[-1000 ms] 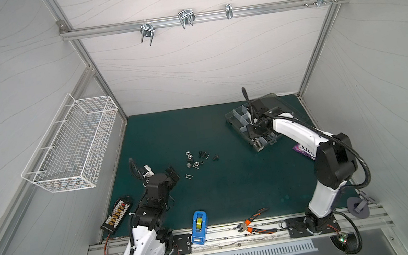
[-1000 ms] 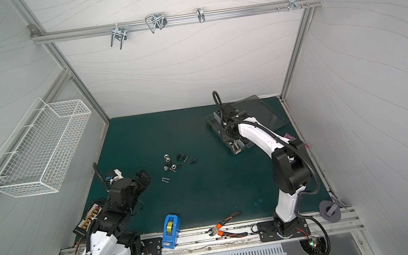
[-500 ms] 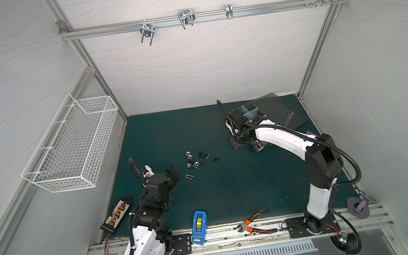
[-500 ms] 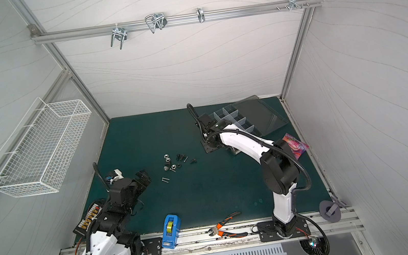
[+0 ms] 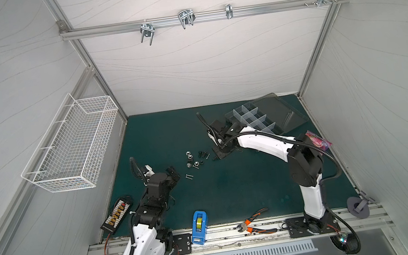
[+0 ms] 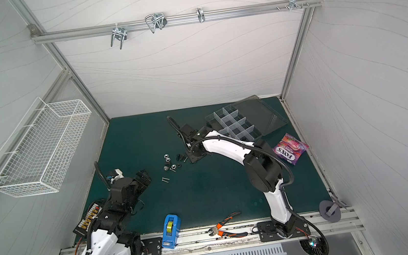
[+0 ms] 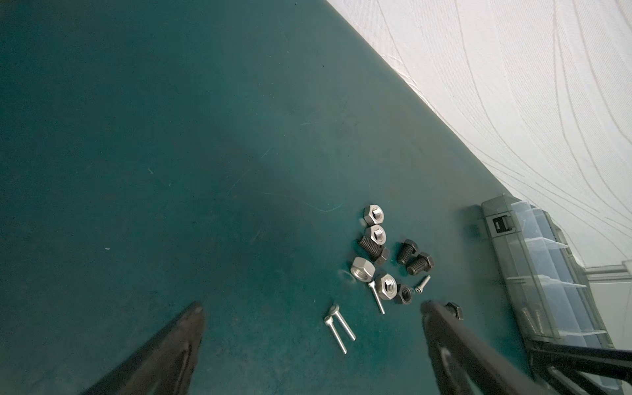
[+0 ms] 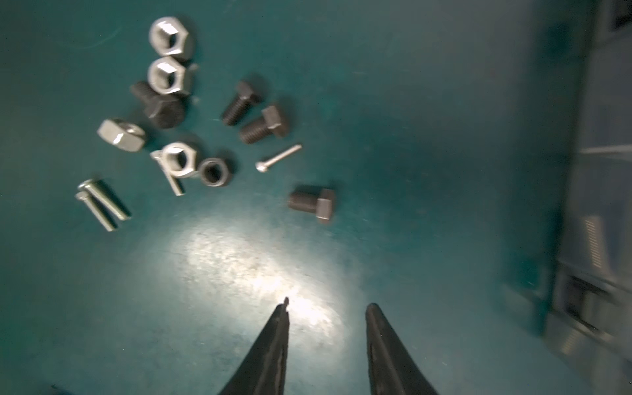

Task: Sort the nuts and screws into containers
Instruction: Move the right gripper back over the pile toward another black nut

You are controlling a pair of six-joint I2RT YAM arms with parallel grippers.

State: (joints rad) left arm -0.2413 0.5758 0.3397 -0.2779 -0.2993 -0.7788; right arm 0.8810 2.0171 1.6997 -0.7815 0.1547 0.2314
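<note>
Black hex-head metal bolt (image 8: 313,203) lies alone on the green mat (image 8: 239,273) at nine o'clock from the nearer right gripper (image 5: 217,156) in a top view, long axis spanning finger to finger, jaws half-open, empty.

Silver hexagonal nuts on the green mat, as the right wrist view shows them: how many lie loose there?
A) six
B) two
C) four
C: the right wrist view shows four silver hexagonal nuts loose on the green mat, next to a single black nut.
</note>
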